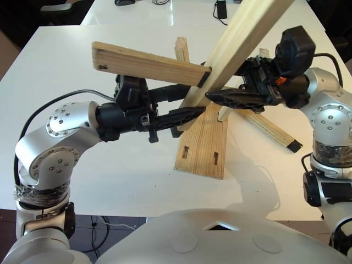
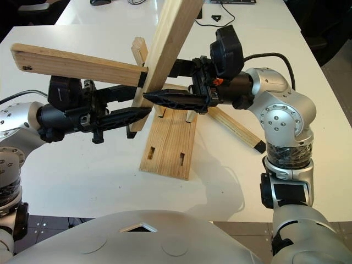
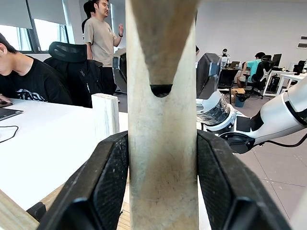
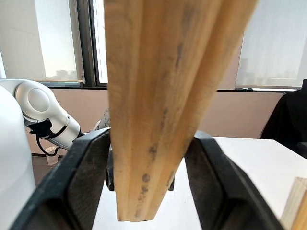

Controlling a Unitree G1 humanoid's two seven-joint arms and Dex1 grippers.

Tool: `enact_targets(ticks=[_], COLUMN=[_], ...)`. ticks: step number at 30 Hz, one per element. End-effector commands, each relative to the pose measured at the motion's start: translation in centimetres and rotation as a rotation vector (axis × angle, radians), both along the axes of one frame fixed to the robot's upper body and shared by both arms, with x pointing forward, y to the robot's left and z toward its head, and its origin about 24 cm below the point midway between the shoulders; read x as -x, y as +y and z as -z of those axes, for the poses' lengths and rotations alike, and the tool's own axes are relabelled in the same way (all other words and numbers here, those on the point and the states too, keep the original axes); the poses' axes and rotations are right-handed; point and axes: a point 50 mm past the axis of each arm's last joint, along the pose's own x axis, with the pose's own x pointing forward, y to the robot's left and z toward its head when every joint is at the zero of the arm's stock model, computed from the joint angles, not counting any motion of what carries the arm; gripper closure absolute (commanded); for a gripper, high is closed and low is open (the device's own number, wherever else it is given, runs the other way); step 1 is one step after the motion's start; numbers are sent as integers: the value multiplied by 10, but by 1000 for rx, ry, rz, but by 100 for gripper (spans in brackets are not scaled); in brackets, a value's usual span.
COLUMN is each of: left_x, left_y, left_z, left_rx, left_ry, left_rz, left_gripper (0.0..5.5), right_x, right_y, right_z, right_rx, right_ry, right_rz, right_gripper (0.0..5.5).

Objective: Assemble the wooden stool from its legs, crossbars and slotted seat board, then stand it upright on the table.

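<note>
A long wooden leg (image 1: 242, 33) slants up over the table. My left gripper (image 1: 192, 104) and right gripper (image 1: 212, 93) are both shut on it near its lower end, from opposite sides. The left fingers (image 3: 103, 182) and the right fingers (image 4: 86, 182) press on its sides. A crossbar hangs level above my left arm, and its black-capped end (image 1: 203, 77) meets the slanted leg; the joint is hidden. The slotted seat board (image 1: 201, 146) lies flat below. Another leg (image 1: 269, 129) rests on the table beside it. A wooden piece (image 1: 181, 49) stands up from the board's far part.
The white table (image 1: 82, 154) has free room to the left and in front of the board. A second table (image 1: 165, 11) with cables and a dark device stands behind. The front edge runs just below the board.
</note>
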Motion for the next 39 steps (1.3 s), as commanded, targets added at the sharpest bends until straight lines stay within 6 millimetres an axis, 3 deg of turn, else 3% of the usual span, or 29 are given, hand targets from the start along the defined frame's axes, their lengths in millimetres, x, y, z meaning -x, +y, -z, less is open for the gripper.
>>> enact_targets(ticks=[1,9,12,17,24,27,34,39], left_x=[-1,-7,-6,-5,11,15,27,33], left_y=[-1,7,10,19,38,46,56,55], left_z=[-2,-5,3,28,80,104,138,140], left_rx=[-10,37,43,-50,-340,-457,-605,-591], left_ry=[-7,18,61,113,130,120,115,122], left_rz=[8,-49,-39,-75,-126,-177,-276,-311], left_gripper=[349,349,287,205,202,202,202,202], right_x=[3,1,0,-6,-5,6,30,35], right_y=[1,-4,-6,-12,-39,-55,-74,-78], right_z=[4,-1,-6,-17,-23,-14,12,36], right_rx=[31,24,2,-27,48,122,290,402], right_ry=[-17,-25,-34,-53,-62,-19,120,186], right_rz=[-25,-19,-10,19,118,152,165,175], right_gripper=[344,345,349,351,351,351,351,351])
